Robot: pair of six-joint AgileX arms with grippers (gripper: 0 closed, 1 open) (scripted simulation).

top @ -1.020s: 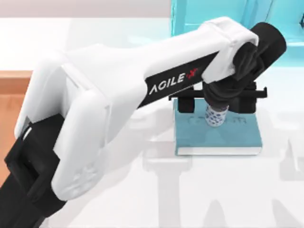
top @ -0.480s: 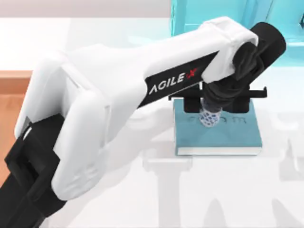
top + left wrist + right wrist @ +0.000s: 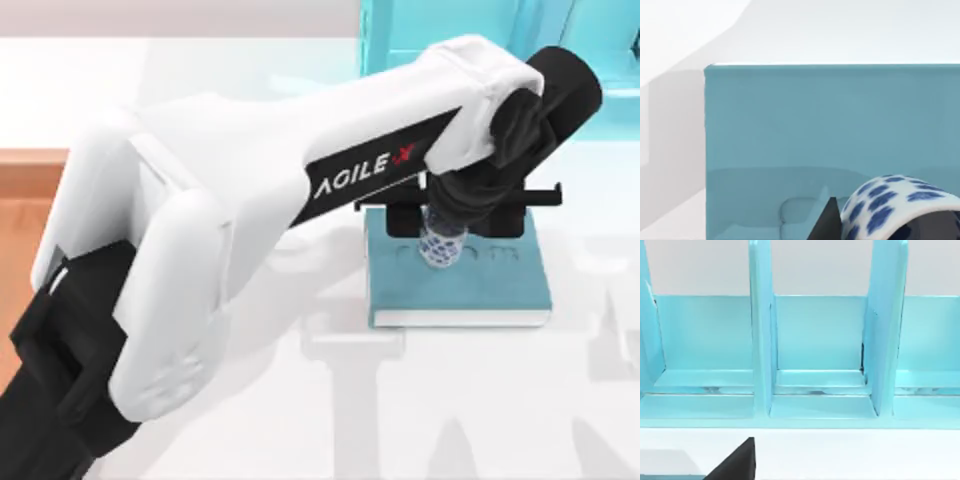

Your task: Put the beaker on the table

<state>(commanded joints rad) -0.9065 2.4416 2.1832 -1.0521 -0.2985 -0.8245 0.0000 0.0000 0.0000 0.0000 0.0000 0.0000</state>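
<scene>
My left gripper (image 3: 443,232) has its fingers pinching the small white, blue-speckled cylindrical beaker (image 3: 440,243) just above the teal hardcover book (image 3: 470,285) (lift step, I judge); next it needs carrying sideways and lowering onto the glossy white desk (image 3: 450,400).

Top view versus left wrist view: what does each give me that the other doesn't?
Top view alone: the whole left arm reaching across, the orange tray at the table's left, the light blue rack behind. Left wrist view alone: a close look at the beaker's blue speckles and one dark fingertip beside it. Both: the beaker in the left gripper over the teal book, on the white table.
</scene>
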